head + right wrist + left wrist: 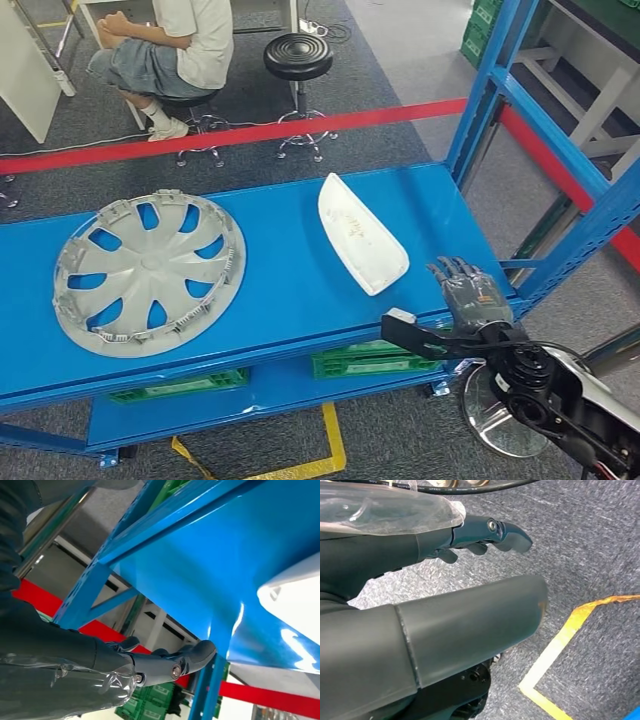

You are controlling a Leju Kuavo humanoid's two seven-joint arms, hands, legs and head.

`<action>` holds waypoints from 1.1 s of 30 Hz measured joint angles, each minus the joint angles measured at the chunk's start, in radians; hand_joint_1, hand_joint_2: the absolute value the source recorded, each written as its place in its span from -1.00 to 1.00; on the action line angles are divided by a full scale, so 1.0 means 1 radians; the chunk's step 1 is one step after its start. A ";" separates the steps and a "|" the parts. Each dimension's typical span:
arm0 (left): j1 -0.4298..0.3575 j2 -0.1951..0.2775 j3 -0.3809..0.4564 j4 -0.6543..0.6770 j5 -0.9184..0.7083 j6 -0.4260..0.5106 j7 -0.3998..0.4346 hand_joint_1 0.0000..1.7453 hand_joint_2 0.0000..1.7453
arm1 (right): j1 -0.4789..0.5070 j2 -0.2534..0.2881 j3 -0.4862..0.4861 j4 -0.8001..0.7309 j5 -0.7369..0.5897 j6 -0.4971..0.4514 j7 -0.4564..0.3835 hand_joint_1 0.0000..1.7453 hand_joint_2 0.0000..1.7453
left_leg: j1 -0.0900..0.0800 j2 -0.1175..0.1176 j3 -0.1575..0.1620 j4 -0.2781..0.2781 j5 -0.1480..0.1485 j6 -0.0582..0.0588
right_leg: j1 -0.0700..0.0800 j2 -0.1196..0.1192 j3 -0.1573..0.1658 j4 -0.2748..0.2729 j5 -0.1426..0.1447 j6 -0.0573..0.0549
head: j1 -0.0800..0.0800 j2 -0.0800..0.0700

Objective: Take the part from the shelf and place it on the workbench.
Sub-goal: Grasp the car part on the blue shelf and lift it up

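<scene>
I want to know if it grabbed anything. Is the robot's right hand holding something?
No. The right hand is empty, beside the white part on the blue shelf.

The shelf is blue-painted metal with a smooth, glossy face that catches highlights, and the white part lying on it looks like smooth, shiny plastic. Beside it the hubcap is silver-grey plastic with a duller satin sheen. The right hand is dark and matt with clear glossy film at the wrist — the carpet floor is grey, rough and speckled.
</scene>
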 joint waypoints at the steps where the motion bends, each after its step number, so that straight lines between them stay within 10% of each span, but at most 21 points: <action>1: 0.000 0.002 -0.001 0.000 -0.001 -0.002 -0.003 -1.00 -1.00 | 0.000 0.000 0.000 0.007 0.000 -0.003 -0.002 -1.00 1.00 | 0.000 0.000 0.000 0.000 0.000 0.000 | 0.000 0.000 0.000 0.000 0.000 0.000 | 0.000 0.000; 33: -0.028 0.022 -0.041 0.000 -0.046 -0.025 0.011 -1.00 -1.00 | -0.137 0.010 0.020 0.171 -0.030 -0.076 -0.247 -1.00 1.00 | 0.000 0.000 0.000 0.000 0.000 0.000 | 0.000 0.000 0.002 0.000 0.000 0.000 | 0.000 0.000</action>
